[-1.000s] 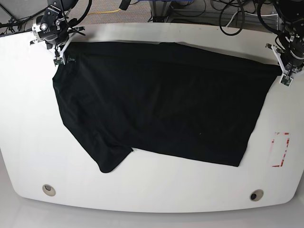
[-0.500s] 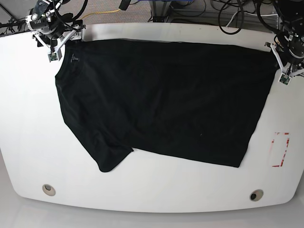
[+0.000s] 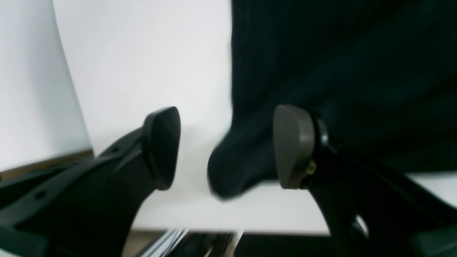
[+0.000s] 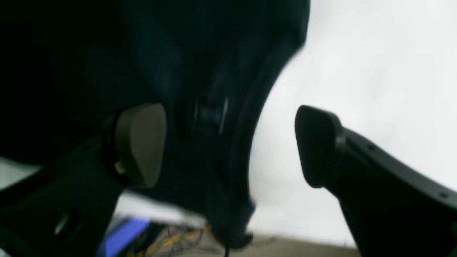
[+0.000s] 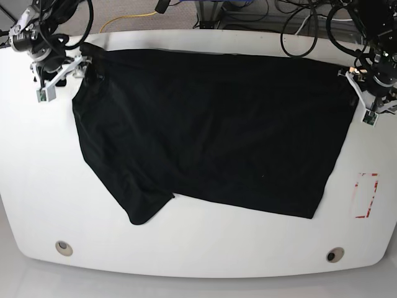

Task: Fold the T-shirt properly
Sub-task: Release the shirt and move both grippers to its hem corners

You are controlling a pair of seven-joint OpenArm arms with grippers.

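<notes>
The black T-shirt [image 5: 211,130] lies spread across the white table [image 5: 37,186], one sleeve pointing toward the near left. My right gripper [image 5: 61,78] is at the shirt's far left corner and stands open. In the right wrist view its fingers [image 4: 141,142] are wide apart, with a blurred fold of T-shirt [image 4: 214,117] loose between them. My left gripper [image 5: 360,96] is at the far right corner, also open. In the left wrist view a rounded tip of T-shirt [image 3: 235,167] lies between the parted pads [image 3: 294,146], not pinched.
A red-outlined rectangle [image 5: 365,195] is marked on the table near its right edge. Two round holes [image 5: 63,248] [image 5: 335,255] sit near the front edge. Cables [image 5: 298,25] lie beyond the far edge.
Both grippers went from shut on the shirt's far corners to open. The right arm swung out to the left, and the shirt's far edge settled flat along the table's back.
</notes>
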